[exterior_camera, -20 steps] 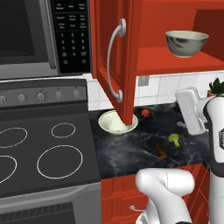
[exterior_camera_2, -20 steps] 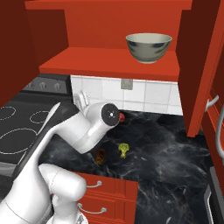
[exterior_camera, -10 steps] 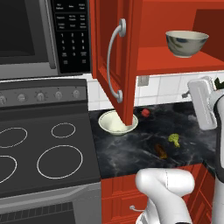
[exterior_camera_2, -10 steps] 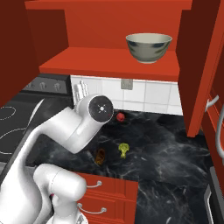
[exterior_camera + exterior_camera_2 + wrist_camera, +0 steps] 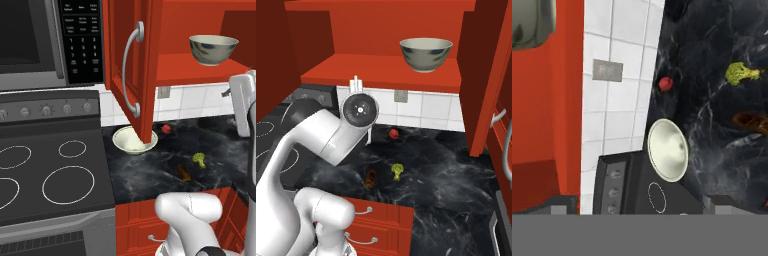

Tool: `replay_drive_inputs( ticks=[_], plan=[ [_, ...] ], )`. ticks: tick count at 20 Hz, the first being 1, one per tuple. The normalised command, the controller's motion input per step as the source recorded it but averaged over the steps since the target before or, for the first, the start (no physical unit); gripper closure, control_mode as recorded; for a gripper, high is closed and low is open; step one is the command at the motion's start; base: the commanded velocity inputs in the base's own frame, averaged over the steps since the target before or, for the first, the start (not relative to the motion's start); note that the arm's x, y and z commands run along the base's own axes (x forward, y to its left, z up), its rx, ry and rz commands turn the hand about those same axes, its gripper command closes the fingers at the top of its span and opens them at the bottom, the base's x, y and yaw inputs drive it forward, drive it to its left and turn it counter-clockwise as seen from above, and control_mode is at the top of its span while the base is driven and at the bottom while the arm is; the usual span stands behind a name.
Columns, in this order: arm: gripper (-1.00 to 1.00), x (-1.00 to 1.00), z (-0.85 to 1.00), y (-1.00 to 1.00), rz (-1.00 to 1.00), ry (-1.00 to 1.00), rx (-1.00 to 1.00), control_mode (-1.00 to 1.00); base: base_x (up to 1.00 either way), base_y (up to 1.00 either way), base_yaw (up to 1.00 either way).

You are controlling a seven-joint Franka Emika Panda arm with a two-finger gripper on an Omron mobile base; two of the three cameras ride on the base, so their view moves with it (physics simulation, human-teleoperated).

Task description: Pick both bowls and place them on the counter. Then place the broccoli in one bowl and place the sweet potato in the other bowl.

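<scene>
— Where's my hand, and has it got anything?

— I've got the gripper raised in front of the open cabinet's red shelf, fingers spread as wide as they go, nothing between them. It's well left of the deeper bowl, which sits on that shelf near its right end.

— So how much have I actually done?

— By my reading, half of the first step. The shallower, paler bowl stands on the counter at its left end, just beside the stovetop and under the hanging cabinet door. The deeper one has yet to come down.

— And the food?

— Neither piece is in a bowl. The broccoli lies toward the front edge of the counter, the sweet potato just beside it, closer to that edge. A small round red item sits near the tiled back wall; I leave that alone.

— What's left, then?

— Fetch the deeper bowl off the shelf, set it on the counter, then one vegetable into each bowl. I'd say I'm early on.
</scene>
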Motion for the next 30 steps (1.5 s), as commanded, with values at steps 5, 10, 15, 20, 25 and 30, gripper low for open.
replay_drive_inputs(
  ticks=[5, 10, 15, 20, 25, 30],
  plan=[
    [-1.0, -0.01, 0.41, -0.34, -0.25, 0.0, 0.0, -1.0, 0.0, 0.0, 0.0],
    [-1.0, 0.07, 0.38, -0.34, -0.15, -0.02, 0.0, -1.0, 0.0, 0.0, 0.0],
    [-1.0, 0.18, 0.39, -0.33, -0.01, -0.03, 0.0, -1.0, 0.0, 0.0, 0.0],
    [-1.0, 0.21, 0.47, -0.28, 0.0, 0.0, 0.0, -1.0, 0.0, 0.0, 0.0],
    [-1.0, 0.4, 0.34, -0.17, 0.0, 0.04, 0.0, -1.0, 0.0, 0.0, 0.0],
    [-1.0, 0.58, 0.06, -0.17, 0.04, 0.02, 0.0, -1.0, 0.0, 0.0, 0.0]
  ],
)
